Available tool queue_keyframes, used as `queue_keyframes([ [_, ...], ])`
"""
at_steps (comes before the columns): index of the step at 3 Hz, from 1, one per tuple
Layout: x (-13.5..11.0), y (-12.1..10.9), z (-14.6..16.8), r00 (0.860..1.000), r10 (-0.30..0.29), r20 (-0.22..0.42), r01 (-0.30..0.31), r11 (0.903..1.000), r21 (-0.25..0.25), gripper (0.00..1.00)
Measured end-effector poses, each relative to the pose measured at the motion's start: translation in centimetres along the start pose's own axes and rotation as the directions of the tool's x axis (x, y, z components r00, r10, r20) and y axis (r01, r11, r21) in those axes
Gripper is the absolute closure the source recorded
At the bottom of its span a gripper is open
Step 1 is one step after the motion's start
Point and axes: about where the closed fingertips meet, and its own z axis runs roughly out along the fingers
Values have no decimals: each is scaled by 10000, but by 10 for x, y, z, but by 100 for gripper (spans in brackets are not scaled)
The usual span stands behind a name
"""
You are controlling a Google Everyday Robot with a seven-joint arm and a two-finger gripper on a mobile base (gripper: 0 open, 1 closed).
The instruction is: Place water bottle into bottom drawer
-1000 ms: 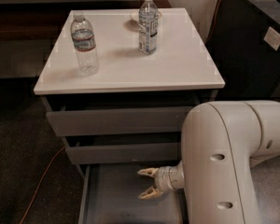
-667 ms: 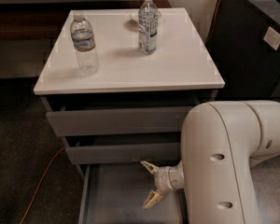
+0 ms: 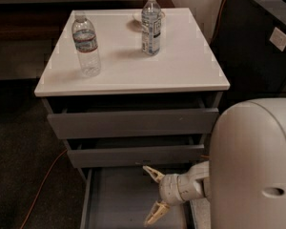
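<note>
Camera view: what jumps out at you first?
The big white robot arm fills the lower right, its gripper spread open over the pulled-out bottom drawer. Two bottles stand on the white cabinet top: the water bottle at left, a taller bottle further back.

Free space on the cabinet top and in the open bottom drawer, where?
Cabinet top: bare along the front edge and the right side, past the tall bottle; also between it and the water bottle. Back centre is crowded. Bottom drawer: left half bare; the open pincer hangs over its right side.
</note>
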Motion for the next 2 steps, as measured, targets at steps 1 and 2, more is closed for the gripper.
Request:
queue_keyframes([
  [1, -45, 16, -24, 9958, -51, 914, 70, 9998, -210, 0],
  [2, -93, 24, -47, 9861, -343, 1628, 403, 9986, -341, 0],
])
